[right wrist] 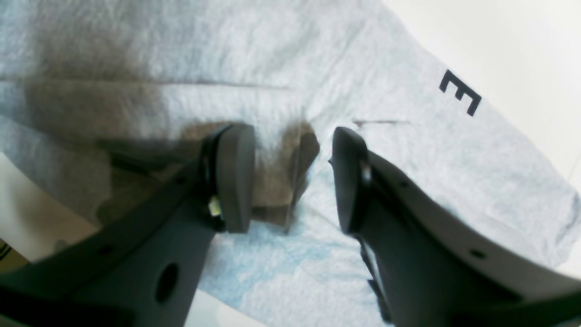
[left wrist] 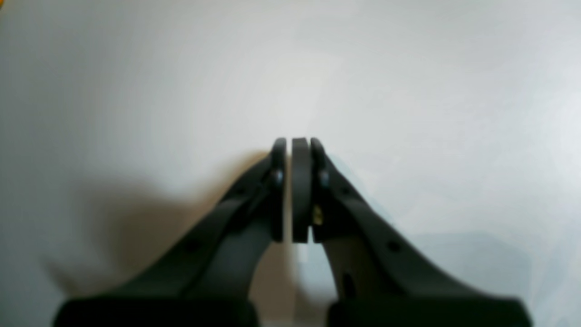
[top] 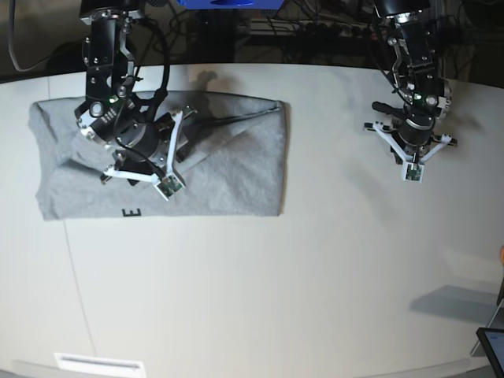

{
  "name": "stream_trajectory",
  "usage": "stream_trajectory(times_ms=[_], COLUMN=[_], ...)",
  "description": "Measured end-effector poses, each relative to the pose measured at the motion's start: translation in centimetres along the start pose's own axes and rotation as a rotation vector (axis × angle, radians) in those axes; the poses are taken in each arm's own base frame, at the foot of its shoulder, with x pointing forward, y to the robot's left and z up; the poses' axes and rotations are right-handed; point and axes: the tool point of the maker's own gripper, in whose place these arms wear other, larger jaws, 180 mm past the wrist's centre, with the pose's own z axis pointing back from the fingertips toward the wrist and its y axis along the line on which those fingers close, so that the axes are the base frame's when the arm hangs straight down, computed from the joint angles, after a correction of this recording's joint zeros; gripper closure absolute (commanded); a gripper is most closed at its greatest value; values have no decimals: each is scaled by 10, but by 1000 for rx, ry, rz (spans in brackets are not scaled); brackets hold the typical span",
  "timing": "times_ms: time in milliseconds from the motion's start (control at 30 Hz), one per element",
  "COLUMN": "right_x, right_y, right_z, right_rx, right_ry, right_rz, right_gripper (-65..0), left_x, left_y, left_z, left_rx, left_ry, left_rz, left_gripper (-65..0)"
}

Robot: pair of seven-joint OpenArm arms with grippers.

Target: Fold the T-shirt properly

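The light grey T-shirt (top: 236, 169) lies partly folded on the left of the white table (top: 315, 276), with a black letter E (top: 132, 213) near its front edge. My right gripper (top: 130, 146) hovers over the shirt's left half. In the right wrist view its fingers (right wrist: 236, 172) stand apart just above the T-shirt (right wrist: 408, 150), with nothing between them, and the letter E (right wrist: 459, 93) shows to the right. My left gripper (top: 415, 134) is far right over bare table. In the left wrist view the left gripper (left wrist: 290, 145) is shut and empty.
Dark cables and equipment (top: 315, 27) run along the table's back edge. A dark screen corner (top: 492, 346) pokes in at the bottom right, beside a grey shadow on the table. A white label (top: 98, 364) sits at the front left edge.
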Motion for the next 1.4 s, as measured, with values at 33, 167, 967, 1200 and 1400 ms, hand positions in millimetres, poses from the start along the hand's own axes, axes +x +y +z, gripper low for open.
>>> stream_trajectory(times_ms=[33, 167, 967, 1200, 1400], right_x=[2, 22, 26, 16, 13], right_y=[1, 18, 66, 67, 58], right_z=[0, -1, -31, -26, -12], right_rx=[-1, 51, 162, 143, 107], right_ry=[-5, -41, 42, 63, 56], right_rz=[-3, 113, 117, 50, -7], right_gripper=[-271, -271, -3, -3, -3], left_x=[2, 2, -2, -3, -3], left_y=[1, 0, -1, -1, -1], left_z=[-1, -4, -5, -5, -5], left_rx=[3, -1, -6, -6, -6], left_ry=[-3, -2, 10, 11, 11], left_rz=[0, 6, 10, 10, 9], left_gripper=[-13, -13, -13, -13, -13])
